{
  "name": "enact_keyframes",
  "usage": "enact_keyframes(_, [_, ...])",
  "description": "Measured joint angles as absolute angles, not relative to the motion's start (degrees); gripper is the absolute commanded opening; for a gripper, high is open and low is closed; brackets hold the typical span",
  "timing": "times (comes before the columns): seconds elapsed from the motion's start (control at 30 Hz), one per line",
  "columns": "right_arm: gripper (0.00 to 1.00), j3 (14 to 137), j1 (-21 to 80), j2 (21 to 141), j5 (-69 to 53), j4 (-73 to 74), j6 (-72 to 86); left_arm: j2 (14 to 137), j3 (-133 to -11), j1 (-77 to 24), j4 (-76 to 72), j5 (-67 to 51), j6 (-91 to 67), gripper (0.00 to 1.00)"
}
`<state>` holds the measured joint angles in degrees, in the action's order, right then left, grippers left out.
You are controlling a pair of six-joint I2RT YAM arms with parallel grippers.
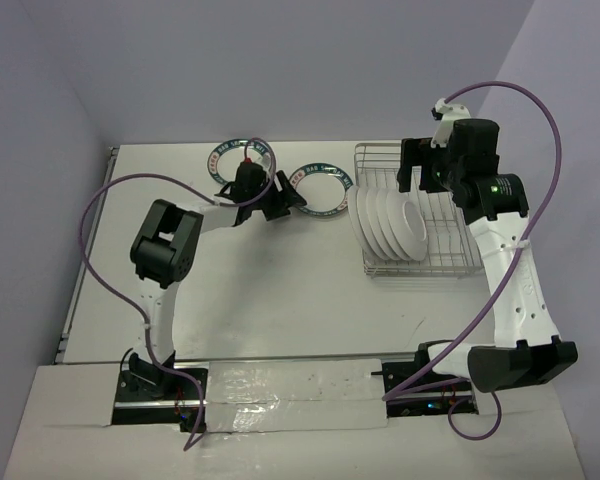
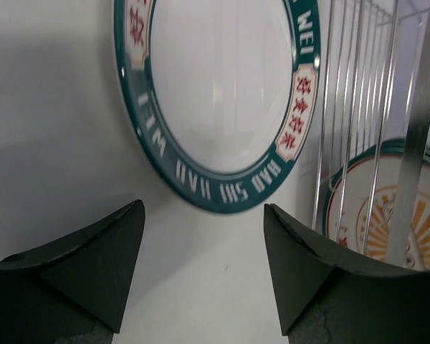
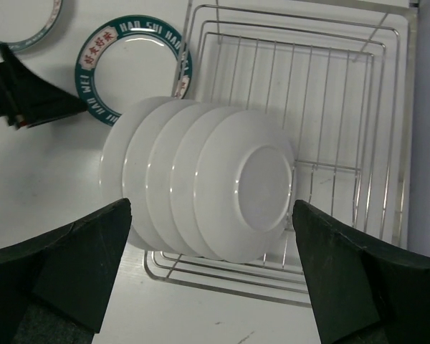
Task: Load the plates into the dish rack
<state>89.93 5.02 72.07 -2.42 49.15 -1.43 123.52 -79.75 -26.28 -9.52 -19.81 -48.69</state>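
On the plate (image 3: 131, 66), the dark green rim read "HAO SHI HAO WEI" in white, with red Chinese characters on pale panels.

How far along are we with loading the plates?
Done: five plates stand leaning in the rack. In hand: nothing held; the left claw is open, facing a green-rimmed plate flat on the table; the right claw is open above the rack. Left: that plate and a second plate beside it.
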Motion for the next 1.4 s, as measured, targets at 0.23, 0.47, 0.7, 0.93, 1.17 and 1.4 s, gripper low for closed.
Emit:
enact_keyframes(0.23, [1.0, 89.93, 3.73, 72.12, -7.16, 49.15, -0.91, 131.7, -85.95, -26.04, -15.94, -20.95, -56.82, 0.59])
enact_keyframes(0.47, [1.0, 89.93, 3.57, 72.18, -8.69, 49.17, -0.86, 136.44, -90.85, -25.56, -15.64, -20.18, -61.78, 0.21])
enact_keyframes(0.7, [1.0, 88.4, 3.57, 71.64, -10.87, 47.35, 1.17, 133.36, -88.55, -23.22, -12.6, -19.77, -61.63, 0.0])
enact_keyframes(0.93, [1.0, 87.57, 4.99, 71.57, -14.13, 43.81, 3.64, 117.32, -81.45, -19.14, -2.33, -19.79, -47.97, 0.0])
enact_keyframes(1.17, [1.0, 90.78, 12.95, 76.03, -15.57, 42.11, 3.53, 97.38, -80.27, -13.74, 1.52, -30.2, -33.15, 0.0])
enact_keyframes(1.4, [1.0, 92.95, 16.43, 80.07, -18.85, 42.0, 3.33, 89.58, -76.77, -12.03, 4.19, -45.98, -26.13, 0.0])
